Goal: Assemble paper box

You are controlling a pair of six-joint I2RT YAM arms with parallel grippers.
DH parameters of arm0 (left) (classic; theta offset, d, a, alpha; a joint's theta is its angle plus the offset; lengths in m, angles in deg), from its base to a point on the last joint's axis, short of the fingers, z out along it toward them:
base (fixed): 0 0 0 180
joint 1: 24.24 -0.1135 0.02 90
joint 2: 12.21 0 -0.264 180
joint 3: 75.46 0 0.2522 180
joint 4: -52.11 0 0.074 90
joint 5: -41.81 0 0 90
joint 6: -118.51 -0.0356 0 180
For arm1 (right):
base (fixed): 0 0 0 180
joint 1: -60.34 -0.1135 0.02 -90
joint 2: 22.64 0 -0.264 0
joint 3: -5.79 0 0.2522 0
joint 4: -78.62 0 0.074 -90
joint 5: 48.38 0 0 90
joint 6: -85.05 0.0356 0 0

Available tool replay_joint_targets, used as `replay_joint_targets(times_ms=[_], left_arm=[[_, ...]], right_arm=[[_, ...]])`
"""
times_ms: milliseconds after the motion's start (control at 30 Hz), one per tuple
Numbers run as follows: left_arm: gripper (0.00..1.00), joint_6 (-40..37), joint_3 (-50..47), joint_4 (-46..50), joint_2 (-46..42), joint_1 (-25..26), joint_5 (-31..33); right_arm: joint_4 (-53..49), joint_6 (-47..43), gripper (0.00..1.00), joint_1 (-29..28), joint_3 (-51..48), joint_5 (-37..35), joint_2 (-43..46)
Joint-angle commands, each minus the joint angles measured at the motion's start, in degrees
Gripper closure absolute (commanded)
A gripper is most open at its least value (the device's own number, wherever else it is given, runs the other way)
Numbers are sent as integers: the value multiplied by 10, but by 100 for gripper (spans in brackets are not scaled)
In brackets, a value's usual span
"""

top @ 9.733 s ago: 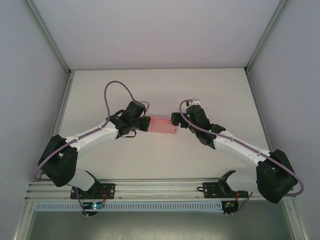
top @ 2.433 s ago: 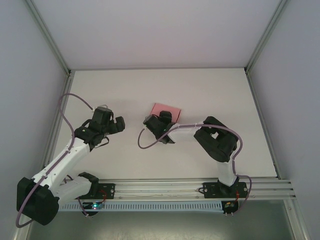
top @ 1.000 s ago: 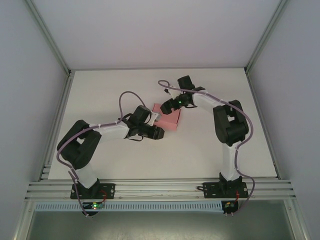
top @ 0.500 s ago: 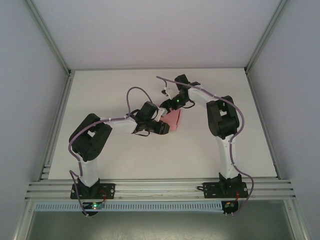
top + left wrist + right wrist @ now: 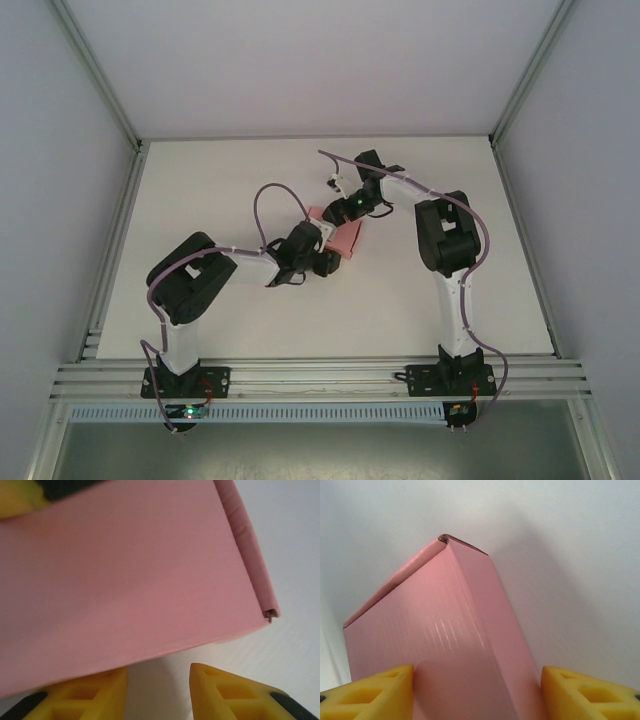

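Observation:
The paper box (image 5: 343, 237) is a pink folded card box in the middle of the white table. In the right wrist view the paper box (image 5: 450, 645) stands between my right gripper's (image 5: 482, 695) yellow fingers. The left finger touches it and the right finger is a sliver off its side face. From above, my right gripper (image 5: 346, 212) comes at the box from the far side. My left gripper (image 5: 325, 258) is at its near left side. In the left wrist view the paper box (image 5: 130, 575) lies just ahead of my left gripper (image 5: 157, 695), which is open over bare table.
The white table (image 5: 220, 180) is bounded by metal frame rails at the left (image 5: 115, 230) and right (image 5: 520, 230). Purple cables (image 5: 275, 195) loop above both forearms. The right arm's elbow (image 5: 445, 235) stands close to the right of the box.
My left arm has reached further right, up to the box's near side. My right gripper's fingers have narrowed around the box, which looks about as wide from above as a second ago.

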Motion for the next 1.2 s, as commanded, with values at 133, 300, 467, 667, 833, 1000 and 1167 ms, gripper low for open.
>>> replay_joint_targets(times_ms=[133,300,467,667,833,1000,1167], left_arm=[[58,-13,-19,-231,62,39,139],[60,40,0,-231,80,48,215],[61,86,48,-163,92,64,303],[58,89,64,-179,115,73,310],[57,86,72,-147,110,73,321],[51,72,55,-139,85,73,281],[45,81,55,-54,51,73,218]], right_arm=[[-68,13,44,-49,-64,43,-24],[-58,19,46,-62,-87,34,-19],[-54,24,47,-70,-98,30,-27],[-56,22,48,-75,-98,32,-34],[-54,21,48,-75,-103,37,-35],[-38,38,49,-60,-109,34,-15],[-14,94,40,-30,-96,-51,28]])
